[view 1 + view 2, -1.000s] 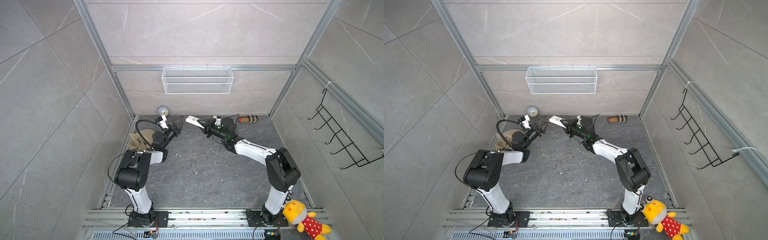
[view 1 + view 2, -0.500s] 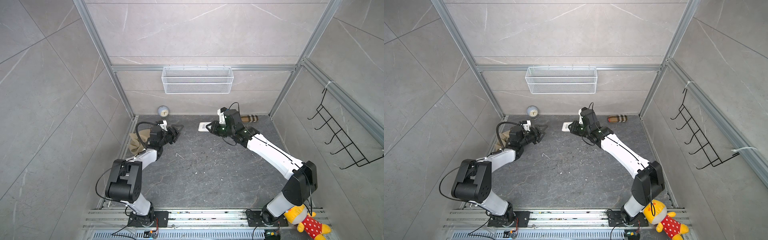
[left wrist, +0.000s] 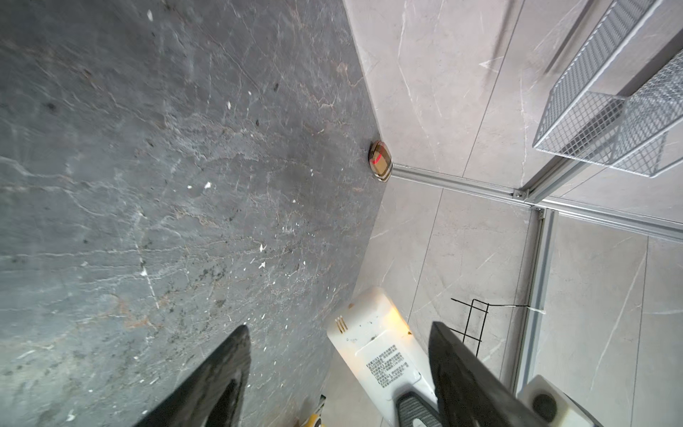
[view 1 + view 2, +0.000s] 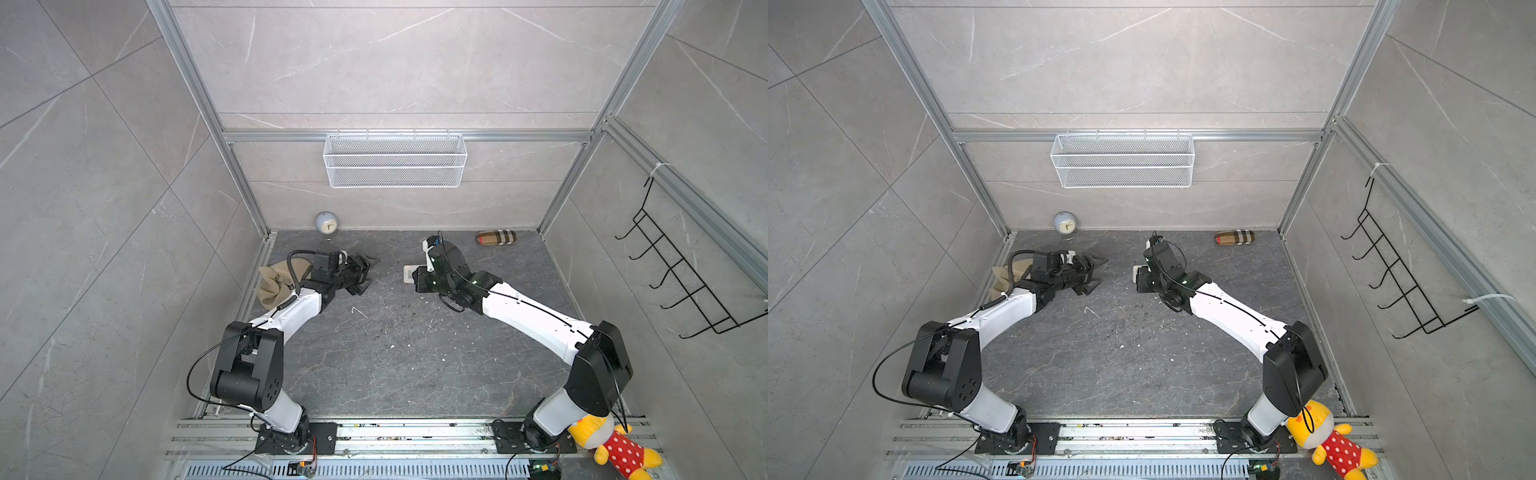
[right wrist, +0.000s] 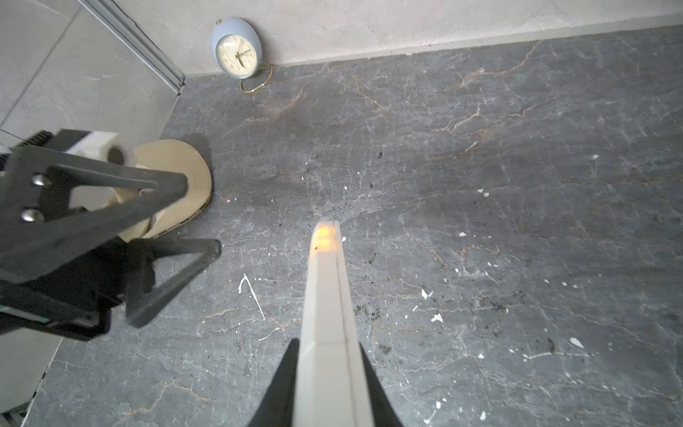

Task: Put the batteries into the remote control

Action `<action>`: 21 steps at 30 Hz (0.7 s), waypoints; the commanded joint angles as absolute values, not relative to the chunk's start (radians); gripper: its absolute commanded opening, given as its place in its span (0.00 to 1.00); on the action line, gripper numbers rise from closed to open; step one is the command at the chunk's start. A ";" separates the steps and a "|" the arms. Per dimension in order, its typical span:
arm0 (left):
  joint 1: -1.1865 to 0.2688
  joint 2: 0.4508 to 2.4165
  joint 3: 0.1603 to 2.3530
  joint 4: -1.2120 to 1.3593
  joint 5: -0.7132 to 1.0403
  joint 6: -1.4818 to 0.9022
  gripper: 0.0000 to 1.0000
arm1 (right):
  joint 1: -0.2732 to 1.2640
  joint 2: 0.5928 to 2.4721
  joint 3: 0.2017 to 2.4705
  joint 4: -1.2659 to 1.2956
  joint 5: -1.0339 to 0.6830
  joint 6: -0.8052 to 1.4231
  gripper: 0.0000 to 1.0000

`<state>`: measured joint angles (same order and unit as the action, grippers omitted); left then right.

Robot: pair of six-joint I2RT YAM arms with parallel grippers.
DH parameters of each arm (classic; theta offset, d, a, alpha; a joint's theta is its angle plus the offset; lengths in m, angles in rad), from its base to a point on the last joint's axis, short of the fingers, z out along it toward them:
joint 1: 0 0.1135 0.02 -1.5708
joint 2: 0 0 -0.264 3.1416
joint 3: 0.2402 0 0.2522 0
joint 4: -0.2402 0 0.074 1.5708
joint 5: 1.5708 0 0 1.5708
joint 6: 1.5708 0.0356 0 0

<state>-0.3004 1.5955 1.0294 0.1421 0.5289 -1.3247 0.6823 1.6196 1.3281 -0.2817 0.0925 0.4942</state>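
**Remote presented back-out; cover not yet off, batteries not located**

Step in hand, as we judge it: getting the back cover off, with one arm holding and the other working. The table (image 4: 395,353) is bare of batteries in both top views, and neither wrist view shows any, so we cannot say where they are. To do this step well, we hold the remote control (image 3: 373,340) rigid and keep its labelled back square to the free arm. We then press on the cover panel and slide it along the long axis. The right-hand grip should stay off that panel, or the cover cannot travel.

Pose: both arms reach forward over the far half of the table, forearms low and wrists turned toward each other. The right end effector (image 4: 419,280) is clamped across the remote's two broad faces. The remote projects edge-on past the fingertips in the right wrist view and appears to be off the table. The left end effector (image 4: 371,274) faces it from near by, with its jaws spread wide and nothing between them.
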 commanded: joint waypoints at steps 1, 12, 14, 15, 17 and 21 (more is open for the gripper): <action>-0.330 1.614 1.087 0.163 0.513 -1.452 0.79 | 0.699 1.626 1.353 -0.193 0.123 0.494 0.23; -0.371 1.664 1.086 0.313 0.514 -1.598 0.80 | 0.735 1.666 1.395 -0.162 0.136 0.490 0.22; -0.378 1.670 1.093 0.324 0.517 -1.610 0.80 | 0.739 1.676 1.405 -0.167 0.144 0.483 0.22; -0.382 1.673 1.092 0.332 0.518 -1.616 0.80 | 0.741 1.679 1.406 -0.167 0.145 0.482 0.23; -0.388 1.677 1.091 0.350 0.519 -1.632 0.80 | 0.745 1.685 1.407 -0.165 0.150 0.483 0.22; -0.396 1.689 1.092 0.369 0.514 -1.648 0.80 | 0.758 1.700 1.413 -0.153 0.161 0.483 0.23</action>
